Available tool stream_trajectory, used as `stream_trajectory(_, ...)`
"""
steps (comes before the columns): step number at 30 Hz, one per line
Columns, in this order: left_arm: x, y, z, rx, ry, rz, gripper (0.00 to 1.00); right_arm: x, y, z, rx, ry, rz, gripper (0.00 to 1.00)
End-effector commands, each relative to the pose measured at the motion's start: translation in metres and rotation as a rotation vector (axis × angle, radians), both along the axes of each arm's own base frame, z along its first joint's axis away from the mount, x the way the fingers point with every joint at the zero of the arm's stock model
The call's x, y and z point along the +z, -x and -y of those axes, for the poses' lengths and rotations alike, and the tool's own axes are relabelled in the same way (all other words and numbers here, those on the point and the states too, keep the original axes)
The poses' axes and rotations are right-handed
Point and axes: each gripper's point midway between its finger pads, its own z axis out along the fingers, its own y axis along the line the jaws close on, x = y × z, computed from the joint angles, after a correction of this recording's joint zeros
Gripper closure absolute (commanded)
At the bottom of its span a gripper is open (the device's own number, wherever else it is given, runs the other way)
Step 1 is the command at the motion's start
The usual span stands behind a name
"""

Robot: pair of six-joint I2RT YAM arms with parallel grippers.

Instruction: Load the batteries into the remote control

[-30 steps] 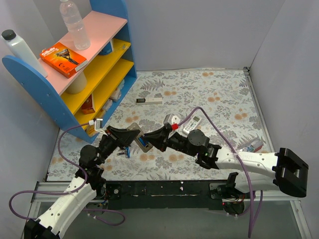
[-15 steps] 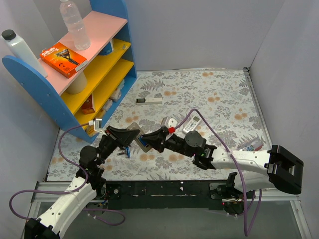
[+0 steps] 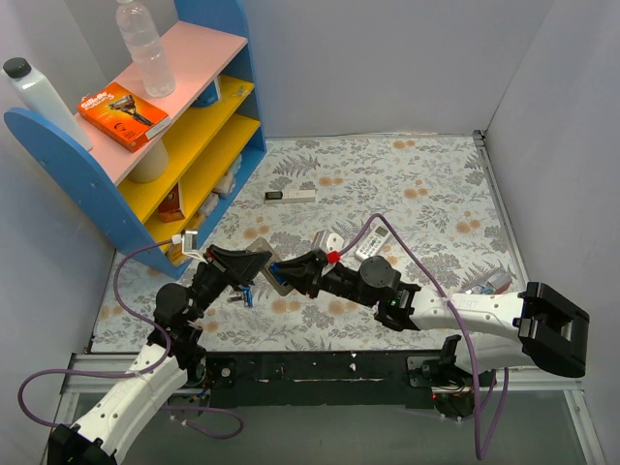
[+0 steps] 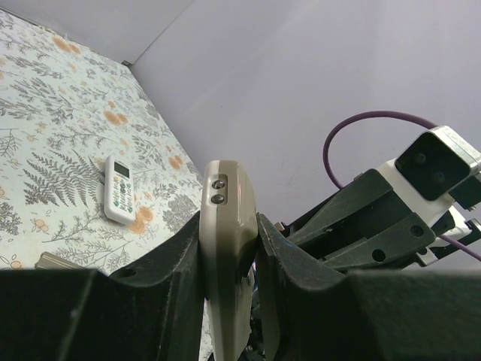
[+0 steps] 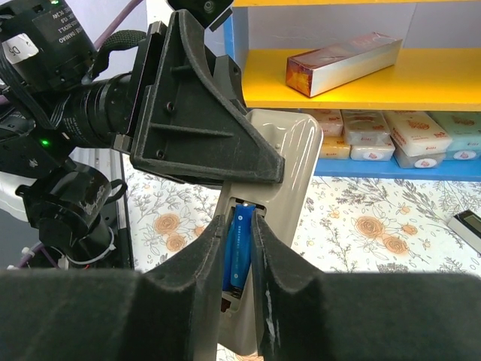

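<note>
My left gripper (image 3: 254, 268) is shut on the remote control (image 3: 278, 277), a pale rectangular body held on edge above the mat. In the left wrist view the remote (image 4: 225, 203) sits clamped between both jaws. My right gripper (image 3: 294, 274) is opening slightly around a blue battery (image 5: 239, 244). The battery sits inside the remote's open battery bay (image 5: 259, 207), top end near the bay's upper wall. The remote's back (image 5: 289, 162) faces the right wrist camera. Another blue battery (image 3: 247, 295) lies on the mat under the left gripper.
A slimmer white remote (image 3: 373, 242) lies on the floral mat (image 3: 426, 184), also in the left wrist view (image 4: 119, 189). A long white bar with a black end (image 3: 291, 196) lies farther back. A blue shelf unit (image 3: 208, 116) with boxes stands at the left.
My right arm has moved only slightly, with the battery already at the remote held by my left gripper. The left arm has stayed still.
</note>
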Motion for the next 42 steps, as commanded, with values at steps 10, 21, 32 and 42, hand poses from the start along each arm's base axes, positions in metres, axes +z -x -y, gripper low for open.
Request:
stream_trajectory(10, 0.001, 0.003, 0.002, -0.022, 0.013, 0.000, 1.00, -0.003, -0.007, 0.002, -0.046, 0.018, 0.015, 0.67)
stream_trajectory(21, -0.016, -0.004, 0.005, -0.019, -0.023, -0.079, 1.00, 0.022, 0.000, 0.017, -0.032, 0.031, 0.083, 0.53)
stream_trajectory(32, -0.017, 0.000, 0.016, -0.096, -0.048, -0.099, 1.00, 0.027, 0.026, 0.028, 0.149, 0.238, 0.355, 0.36)
stream_trajectory(42, -0.008, 0.011, 0.029, -0.205, -0.099, -0.072, 1.00, 0.004, 0.035, 0.026, 0.284, 0.421, 0.470, 0.51)
